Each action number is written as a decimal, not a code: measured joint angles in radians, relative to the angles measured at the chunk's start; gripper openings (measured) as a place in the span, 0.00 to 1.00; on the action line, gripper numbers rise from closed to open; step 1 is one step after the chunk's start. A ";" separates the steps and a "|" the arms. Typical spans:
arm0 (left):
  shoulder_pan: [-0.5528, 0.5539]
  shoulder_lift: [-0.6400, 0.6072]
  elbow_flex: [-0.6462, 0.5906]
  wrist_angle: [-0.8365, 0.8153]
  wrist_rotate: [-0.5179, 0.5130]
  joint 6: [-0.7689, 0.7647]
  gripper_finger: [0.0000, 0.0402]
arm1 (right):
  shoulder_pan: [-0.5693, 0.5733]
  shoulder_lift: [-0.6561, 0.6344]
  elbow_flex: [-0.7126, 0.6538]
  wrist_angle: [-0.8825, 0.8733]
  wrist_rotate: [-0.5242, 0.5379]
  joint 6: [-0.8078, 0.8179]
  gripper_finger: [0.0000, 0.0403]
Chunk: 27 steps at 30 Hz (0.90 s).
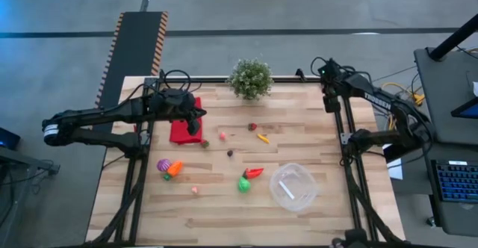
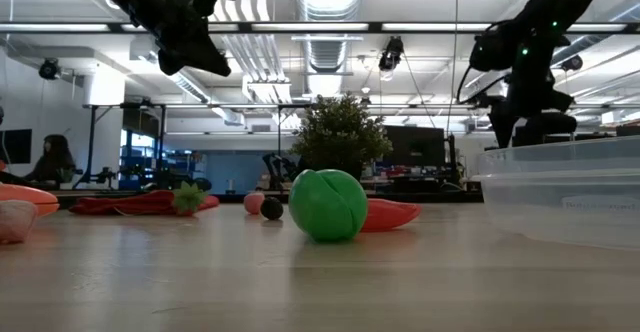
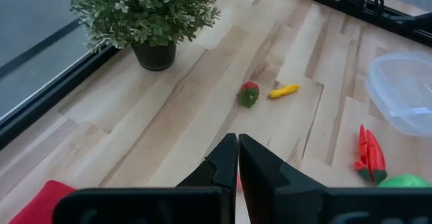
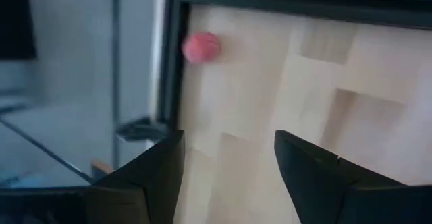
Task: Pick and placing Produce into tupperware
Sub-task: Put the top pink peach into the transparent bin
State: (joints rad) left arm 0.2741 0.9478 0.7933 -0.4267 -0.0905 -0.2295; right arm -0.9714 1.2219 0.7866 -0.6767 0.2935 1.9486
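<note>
My left hand (image 1: 200, 118) hangs above the surface (image 1: 224, 211), over the edge of the red cloth (image 1: 181, 131) that faces the tupperware (image 1: 293, 187), with its fingers (image 3: 226, 158) pressed together and holding nothing. My right hand (image 4: 229, 163) is parked off the surface's side edge, beyond the tupperware, with its fingers half open and empty; a small pink round piece (image 4: 201, 46) lies near that edge in its wrist view. The tupperware sits on the surface well apart from the left hand, on the far side of the scattered produce. Between the left hand and the tupperware lie a pink piece (image 1: 222, 136), a small dark piece (image 1: 230, 152), a red-and-green strawberry-like piece (image 1: 252, 127) and a yellow piece (image 1: 263, 137); the yellow piece has its long axis running slantwise, one end toward the potted plant (image 1: 250, 78) and the other toward the tupperware. Just beside the tupperware, on the side facing the cloth, lie a red pepper (image 1: 254, 172) and a green round piece (image 1: 243, 184); the pepper's long axis points roughly toward the tupperware. Farther from the tupperware, past the cloth, lie a purple piece (image 1: 163, 164) and an orange carrot (image 1: 175, 169), touching, the carrot's long axis slanted; a pale pink piece (image 1: 195, 190) lies near them.
</note>
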 joint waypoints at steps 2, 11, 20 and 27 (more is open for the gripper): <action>0.000 0.000 0.000 0.000 0.004 -0.001 0.00 | -0.002 0.024 0.007 0.005 0.024 0.051 0.55; 0.001 0.000 0.000 0.000 0.007 -0.027 0.00 | 0.024 0.169 0.009 -0.008 -0.010 0.391 0.55; 0.001 0.000 0.000 0.000 0.008 -0.029 0.00 | -0.010 0.197 0.037 0.006 0.161 0.313 0.55; 0.001 0.001 0.000 0.000 0.008 -0.027 0.00 | -0.085 0.263 0.115 0.063 0.110 0.160 0.55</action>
State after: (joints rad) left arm 0.2749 0.9485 0.7933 -0.4270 -0.0830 -0.2565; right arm -1.0563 1.4847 0.9015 -0.6135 0.4035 2.1085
